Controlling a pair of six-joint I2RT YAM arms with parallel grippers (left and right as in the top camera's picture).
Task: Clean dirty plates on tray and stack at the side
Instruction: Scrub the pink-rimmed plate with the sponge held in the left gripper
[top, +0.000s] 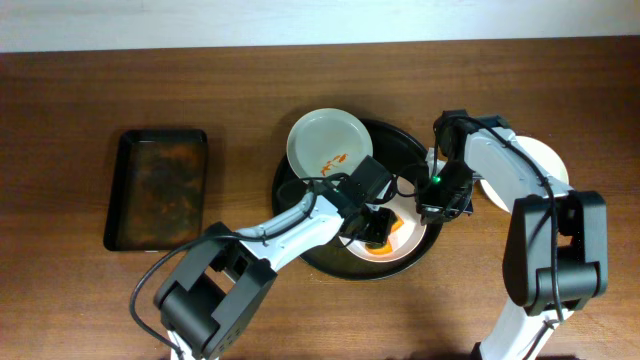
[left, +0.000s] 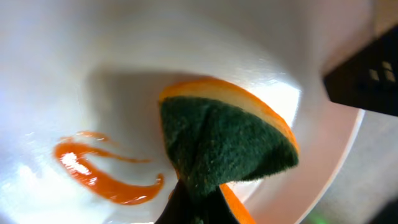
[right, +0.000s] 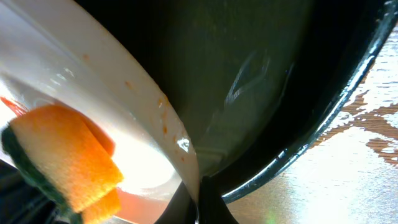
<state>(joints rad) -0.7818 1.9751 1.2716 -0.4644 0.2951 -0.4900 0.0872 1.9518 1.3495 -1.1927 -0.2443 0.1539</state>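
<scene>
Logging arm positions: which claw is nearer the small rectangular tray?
Left. The left claw holds a sponge over a plate on the round tray, beside the rectangular tray. The right claw grips that plate's far rim, farther away.

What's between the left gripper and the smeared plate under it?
An orange-and-green sponge, pinched in the left gripper, against the plate; left wrist view shows it.

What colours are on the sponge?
The sponge is orange with a dark green scrubbing side, seen best in the left wrist view.
</scene>
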